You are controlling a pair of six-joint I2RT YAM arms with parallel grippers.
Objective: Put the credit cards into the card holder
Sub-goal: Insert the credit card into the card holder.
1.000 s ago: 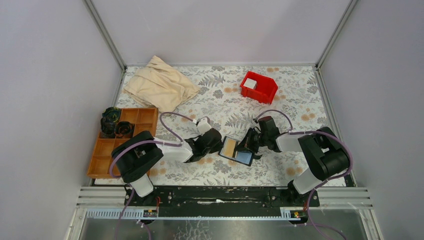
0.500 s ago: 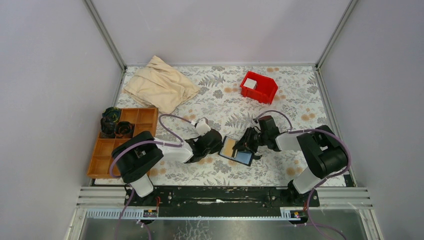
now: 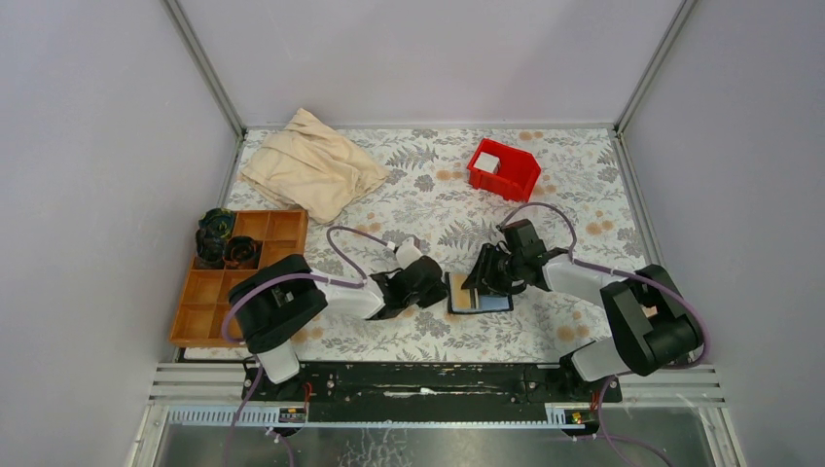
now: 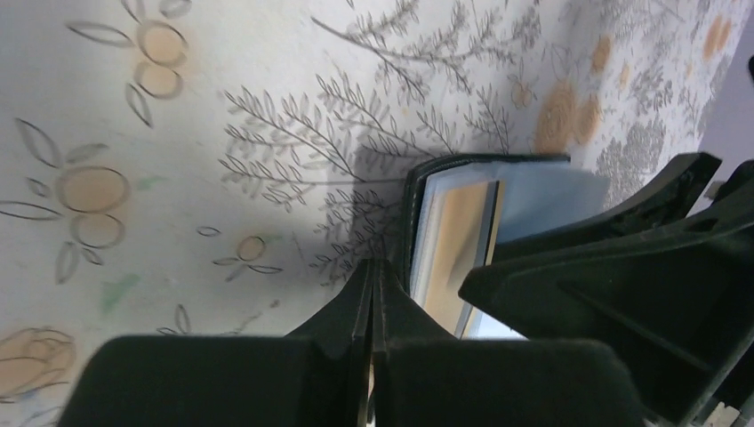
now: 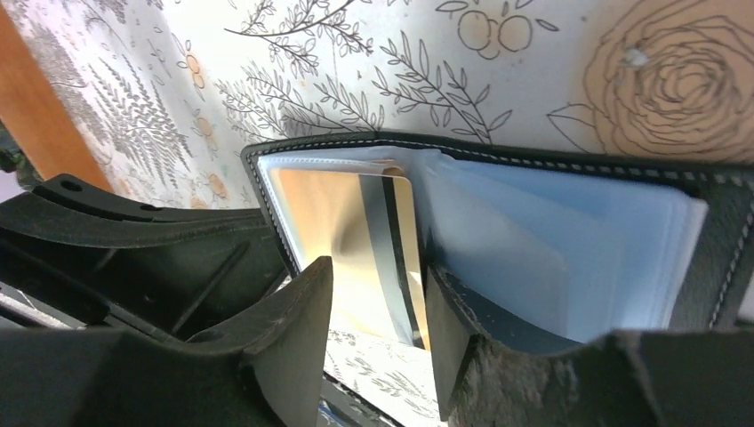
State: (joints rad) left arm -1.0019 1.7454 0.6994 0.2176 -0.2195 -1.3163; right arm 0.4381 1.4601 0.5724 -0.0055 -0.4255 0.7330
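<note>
Open on the floral-print table (image 3: 438,195), a small black leather bifold card holder (image 3: 479,295) lies directly under the right tool (image 5: 373,294). Its jaws stand apart astride a tan plastic credit card (image 5: 342,213), which lies lengthwise along the tool's reach in a clear sleeve (image 5: 551,240). The left tool (image 4: 372,285), closed on nothing, is moving just beside the holder's left edge.

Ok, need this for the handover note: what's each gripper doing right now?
Left gripper: jaws closed, nothing between them, beside the card holder.
Right gripper: jaws open around the tan card sitting in the card holder.
</note>
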